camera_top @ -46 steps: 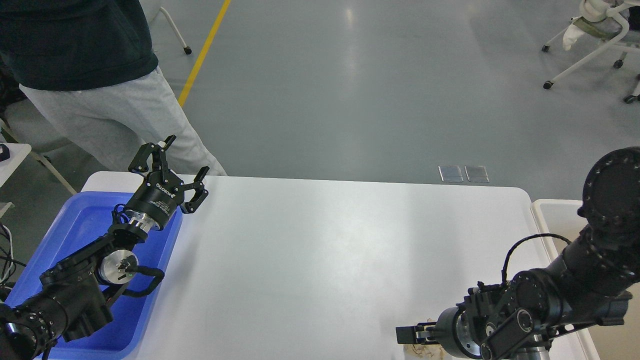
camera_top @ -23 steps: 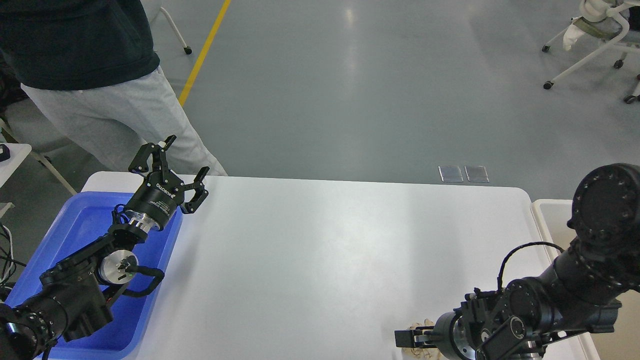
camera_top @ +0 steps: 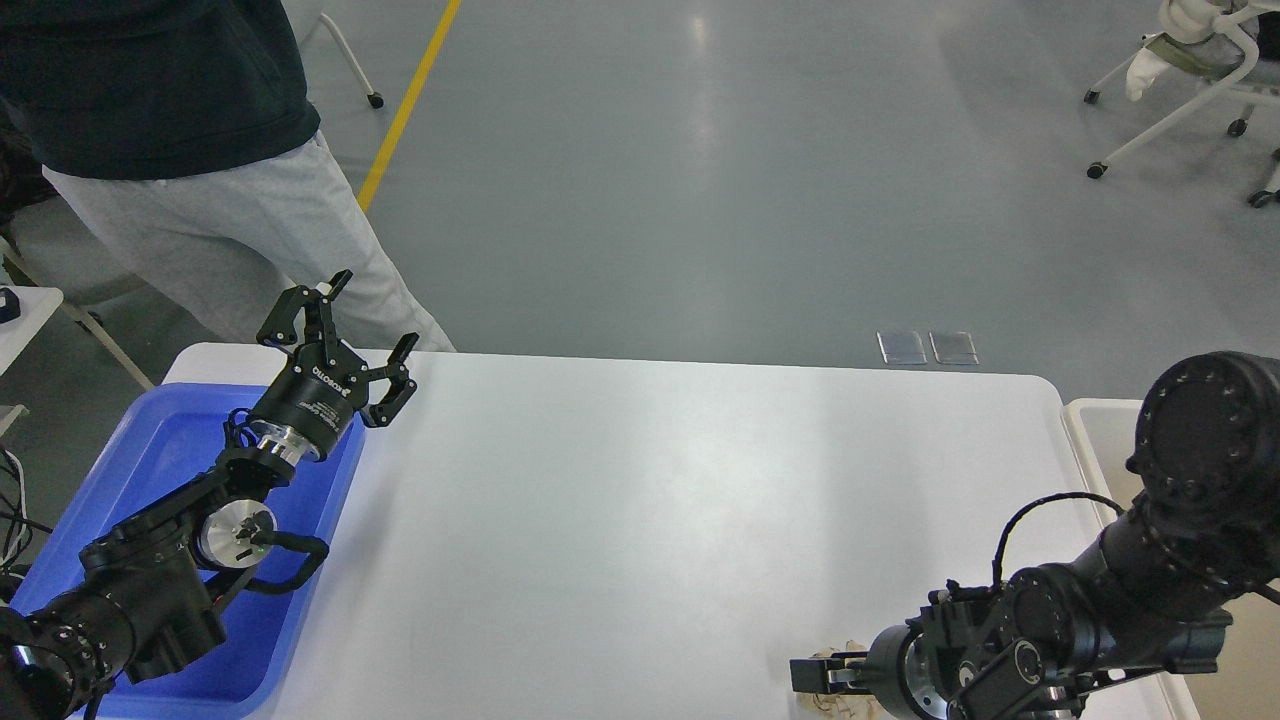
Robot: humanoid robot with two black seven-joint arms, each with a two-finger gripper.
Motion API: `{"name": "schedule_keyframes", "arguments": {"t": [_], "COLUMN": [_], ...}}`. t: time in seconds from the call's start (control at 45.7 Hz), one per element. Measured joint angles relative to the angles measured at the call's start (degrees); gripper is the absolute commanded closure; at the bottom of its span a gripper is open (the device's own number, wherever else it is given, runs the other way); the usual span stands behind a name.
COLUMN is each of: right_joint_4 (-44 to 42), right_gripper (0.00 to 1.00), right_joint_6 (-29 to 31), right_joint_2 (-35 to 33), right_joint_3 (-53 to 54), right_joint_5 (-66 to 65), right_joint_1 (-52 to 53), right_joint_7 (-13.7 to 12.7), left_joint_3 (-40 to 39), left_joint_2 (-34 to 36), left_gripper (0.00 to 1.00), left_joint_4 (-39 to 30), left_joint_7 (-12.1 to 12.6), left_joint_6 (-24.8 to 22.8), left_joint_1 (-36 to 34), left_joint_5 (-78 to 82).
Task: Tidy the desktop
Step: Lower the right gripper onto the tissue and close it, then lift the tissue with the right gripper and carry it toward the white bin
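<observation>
The desktop point(camera_top: 640, 500) is a wide white tabletop with rounded corners. A small crumpled off-white wad point(camera_top: 848, 704) lies at its near right edge. My right gripper point(camera_top: 812, 676) is low over the wad and points left. Its fingers are dark and seen side-on, so I cannot tell whether they hold the wad. My left gripper point(camera_top: 375, 311) is open and empty. It is raised above the far left corner of the desktop, over the edge of the blue tray point(camera_top: 160, 450).
The blue tray sits at the table's left side under my left arm. An off-white bin point(camera_top: 1100, 430) stands off the right edge. A person point(camera_top: 200, 180) stands behind the far left corner. An office chair point(camera_top: 1190, 70) is at the far right.
My right arm's upper joint has dropped lower and moved left. The right gripper has stayed by the wad, which shows a little more. The left arm has not moved.
</observation>
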Motion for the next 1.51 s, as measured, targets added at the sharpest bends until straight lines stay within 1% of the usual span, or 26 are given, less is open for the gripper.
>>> {"name": "schedule_keyframes", "arguments": {"t": [0.066,0.241,0.306,0.372,0.394,0.416,0.438,0.481,0.525,0.547,0.875,1.072,1.226,1.357,1.51], "right_joint_4": [-0.3,-0.7,-0.8,-0.8,-0.8,-0.8,-0.8,-0.7,-0.5,-0.5,1.4,3.2,4.4,5.7,6.7], "right_gripper": [0.22,0.24,0.33,0.39,0.46,0.55,0.66,0.83,0.98,1.00,1.00,1.00,1.00,1.00,1.00], "right_joint_6": [0.0,-0.4,-0.6,-0.7,-0.7,-0.7,-0.7,-0.8,-0.8,-0.8,-0.9,-1.0,-0.8,-0.3,3.2], "right_joint_2": [0.0,0.0,0.0,0.0,0.0,-0.1,-0.1,-0.1,-0.1,-0.2,-1.2,-3.3,-6.7,-11.0,-17.5], "right_joint_3": [-0.1,-0.4,-0.5,-0.6,-0.6,-0.7,-0.7,-0.9,-1.1,-1.2,-3.0,-3.4,-3.1,-2.4,-0.8], "right_joint_5": [-0.2,-0.8,-1.2,-1.4,-1.4,-1.4,-1.5,-1.5,-1.6,-1.6,-1.6,-1.5,-1.6,-1.8,-2.0], "right_joint_1": [-0.2,-0.4,-0.5,-0.5,-0.5,-0.5,-0.5,-0.5,-0.5,-0.5,0.8,2.8,5.2,7.9,12.2], "right_joint_7": [0.3,1.1,1.4,1.6,1.6,1.7,1.7,1.7,1.8,1.8,2.0,2.5,3.5,4.4,5.5], "left_joint_3": [0.0,0.0,0.0,0.0,0.0,0.0,0.0,0.0,0.0,0.0,0.0,0.0,0.0,0.0,0.0], "left_joint_2": [0.0,0.0,0.0,0.0,0.0,0.0,0.0,0.0,0.0,0.0,0.0,0.0,0.0,0.0,0.0], "left_gripper": [0.00,0.00,0.00,0.00,0.00,0.00,0.00,0.00,0.00,0.00,0.00,0.00,0.00,0.00,0.00], "left_joint_4": [0.0,0.0,0.0,0.0,0.0,0.0,0.0,0.0,0.0,0.0,0.0,0.0,0.0,0.0,0.0], "left_joint_7": [0.0,0.0,0.0,0.0,0.0,0.0,0.0,0.0,0.0,0.0,0.0,0.0,0.0,0.0,0.0], "left_joint_6": [0.0,0.0,0.0,0.0,0.0,0.0,0.0,0.0,0.0,0.0,0.0,0.0,0.0,0.0,0.0], "left_joint_1": [0.0,0.0,0.0,0.0,0.0,0.0,0.0,0.0,0.0,0.0,0.0,0.0,0.0,0.0,0.0], "left_joint_5": [0.0,0.0,0.0,0.0,0.0,0.0,0.0,0.0,0.0,0.0,0.0,0.0,0.0,0.0,0.0]}}
